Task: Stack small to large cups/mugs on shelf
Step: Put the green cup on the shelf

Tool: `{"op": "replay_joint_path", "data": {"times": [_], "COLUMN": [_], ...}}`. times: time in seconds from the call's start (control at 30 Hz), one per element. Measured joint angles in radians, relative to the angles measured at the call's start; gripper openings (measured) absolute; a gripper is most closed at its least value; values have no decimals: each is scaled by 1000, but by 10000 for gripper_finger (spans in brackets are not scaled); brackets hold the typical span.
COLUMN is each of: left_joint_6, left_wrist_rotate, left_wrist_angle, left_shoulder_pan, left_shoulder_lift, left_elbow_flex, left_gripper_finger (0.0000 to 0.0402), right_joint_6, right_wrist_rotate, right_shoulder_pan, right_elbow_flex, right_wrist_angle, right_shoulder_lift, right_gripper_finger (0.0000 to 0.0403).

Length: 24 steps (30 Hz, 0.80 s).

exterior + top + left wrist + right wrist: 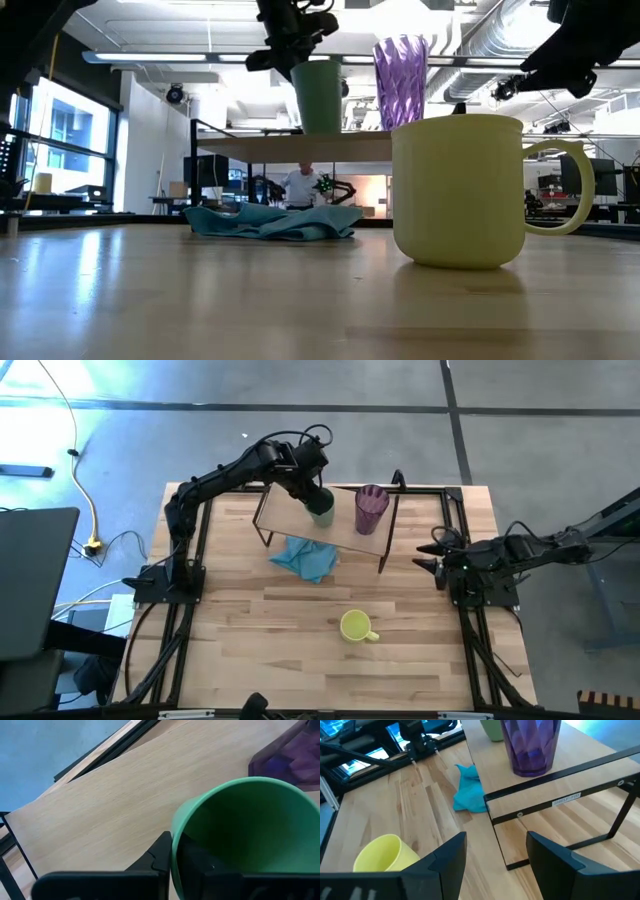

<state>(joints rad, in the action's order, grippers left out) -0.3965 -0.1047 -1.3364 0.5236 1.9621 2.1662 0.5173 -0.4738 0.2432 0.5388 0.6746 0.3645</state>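
Note:
My left gripper (316, 488) reaches over the shelf (285, 515) and is shut on the green cup (321, 502), which stands upright next to the purple tumbler (371, 508). The tumbler rests on its base on the shelf board (300, 147). On the tabletop nearer the front, the yellow mug (355, 626) stands upright with its handle toward the table's right. My right gripper (432, 555) waits open to the right of the shelf, touching nothing. In the right wrist view the tumbler (530, 742) and mug (382, 852) both show. My left gripper holds the green cup by its rim (173, 837), on the side away from the tumbler. One finger (200, 865) is inside the cup and the other (159, 854) outside. The fingers come from above, pointing down. The cup (318, 95) is upright, its base at the shelf board.
A crumpled blue cloth (305, 558) lies on the table, partly under the shelf's near edge. Dark metal frames (185, 575) run along the table's left and right sides. Bare wood lies around the mug. A person (300, 185) shows far off in the room.

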Motion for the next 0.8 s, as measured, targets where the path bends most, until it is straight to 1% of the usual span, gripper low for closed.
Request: {"op": "replay_joint_path", "data": {"times": [0.23,0.6,0.8], "left_joint_6": [0,5,16], "left_wrist_rotate": [-1,6,6], "left_wrist_angle": [4,63,63], "left_shoulder_pan": [0,0,0], "left_shoulder_lift": [0,0,0], "left_elbow_flex": [0,-1,-1], "left_gripper_finger": [38,74,80], "right_joint_6": [-21,-28,-28], "right_wrist_rotate": [-2,4,4], "right_shoulder_pan": [0,0,0], "right_elbow_flex": [27,38,38], "right_wrist_angle": [0,1,10], "right_shoulder_lift": [-6,-6,-6], "right_gripper_finger": [197,197,197]}}
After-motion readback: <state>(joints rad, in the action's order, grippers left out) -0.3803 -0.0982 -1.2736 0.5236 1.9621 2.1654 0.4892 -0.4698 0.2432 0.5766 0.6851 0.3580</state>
